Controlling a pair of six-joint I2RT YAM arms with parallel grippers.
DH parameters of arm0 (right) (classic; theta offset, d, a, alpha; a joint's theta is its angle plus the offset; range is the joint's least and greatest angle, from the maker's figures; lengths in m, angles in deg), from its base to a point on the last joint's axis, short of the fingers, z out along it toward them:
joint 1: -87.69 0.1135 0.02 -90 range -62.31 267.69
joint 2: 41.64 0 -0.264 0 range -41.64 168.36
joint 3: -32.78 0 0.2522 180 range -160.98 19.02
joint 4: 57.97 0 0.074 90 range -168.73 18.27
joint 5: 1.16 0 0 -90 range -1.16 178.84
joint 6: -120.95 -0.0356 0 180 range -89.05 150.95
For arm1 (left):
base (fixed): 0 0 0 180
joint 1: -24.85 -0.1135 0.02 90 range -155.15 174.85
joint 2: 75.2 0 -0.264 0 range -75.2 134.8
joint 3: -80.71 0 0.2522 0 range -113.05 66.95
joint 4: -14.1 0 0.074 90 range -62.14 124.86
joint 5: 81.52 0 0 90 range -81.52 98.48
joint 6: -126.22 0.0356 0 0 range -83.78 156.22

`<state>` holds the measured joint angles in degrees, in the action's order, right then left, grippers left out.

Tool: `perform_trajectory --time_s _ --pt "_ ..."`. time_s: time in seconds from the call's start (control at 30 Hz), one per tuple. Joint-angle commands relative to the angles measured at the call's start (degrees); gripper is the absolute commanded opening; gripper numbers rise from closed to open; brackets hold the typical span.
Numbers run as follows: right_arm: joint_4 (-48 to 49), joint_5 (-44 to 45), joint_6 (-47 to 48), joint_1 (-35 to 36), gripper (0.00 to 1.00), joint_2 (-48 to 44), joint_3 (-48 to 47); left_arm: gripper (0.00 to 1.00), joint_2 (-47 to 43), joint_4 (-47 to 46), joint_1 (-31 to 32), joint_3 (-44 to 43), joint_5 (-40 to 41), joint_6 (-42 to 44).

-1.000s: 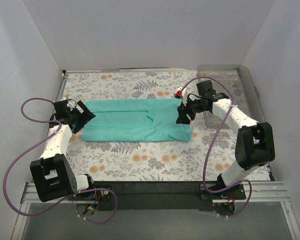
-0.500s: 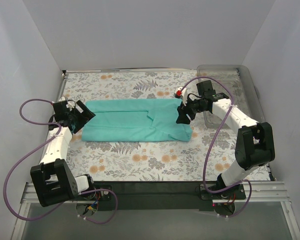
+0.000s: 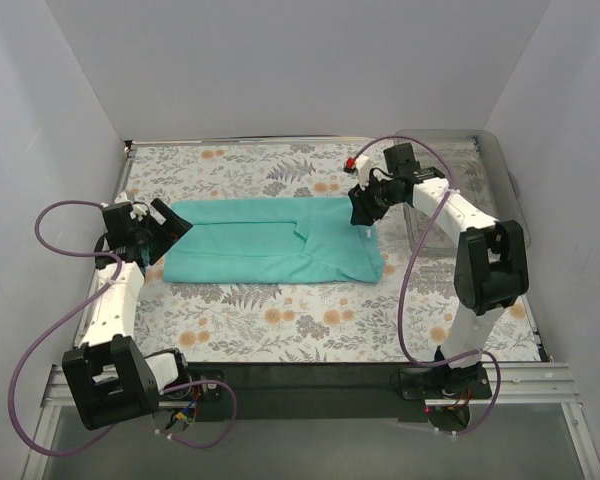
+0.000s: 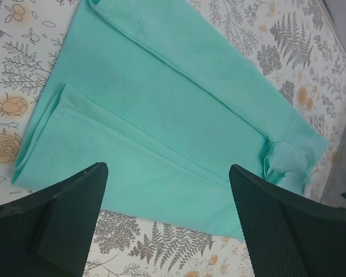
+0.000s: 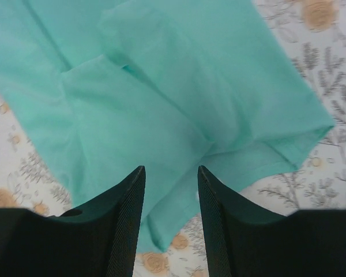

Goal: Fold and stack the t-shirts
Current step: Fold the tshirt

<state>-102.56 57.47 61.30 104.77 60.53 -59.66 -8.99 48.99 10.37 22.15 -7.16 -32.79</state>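
Note:
A single teal-green t-shirt lies folded into a long strip across the middle of the floral table. My left gripper is at its left end, held raised and open wide. In the left wrist view the t-shirt spreads ahead of the left gripper, with nothing between the fingers. My right gripper hovers over the strip's far right corner. The right wrist view looks down on the t-shirt, its folded layers and sleeve end. The right gripper stands open with a narrow gap and no cloth in it.
A clear plastic bin stands at the back right, just beyond the right arm. The flower-print tablecloth covers the table. White walls close in the left, back and right sides.
My right gripper has moved from the shirt's right end toward its far right corner, and its jaws have narrowed. The left gripper has shifted slightly and stays open. The shirt lies the same.

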Motion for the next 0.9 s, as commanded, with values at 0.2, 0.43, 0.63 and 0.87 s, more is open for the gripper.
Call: perform_trajectory --time_s 0.2,0.43,0.63,0.87 --pt "3.7 23.7 -18.5 1.7 0.5 14.1 -20.7 0.79 -5.3 -1.3 -0.2 2.1 -2.8 -1.3" --pt "2.6 28.1 -18.4 2.0 0.53 21.5 -28.0 0.8 -1.3 -2.8 -0.2 2.2 -2.6 0.5" --pt "2.5 30.8 -20.2 2.0 0.5 24.7 -30.1 0.8 1.4 -4.7 -0.3 1.3 -2.2 1.1" --pt "2.3 19.5 -12.5 2.0 0.49 20.1 -26.8 0.79 8.9 -10.0 -0.2 -1.9 -3.0 1.9"
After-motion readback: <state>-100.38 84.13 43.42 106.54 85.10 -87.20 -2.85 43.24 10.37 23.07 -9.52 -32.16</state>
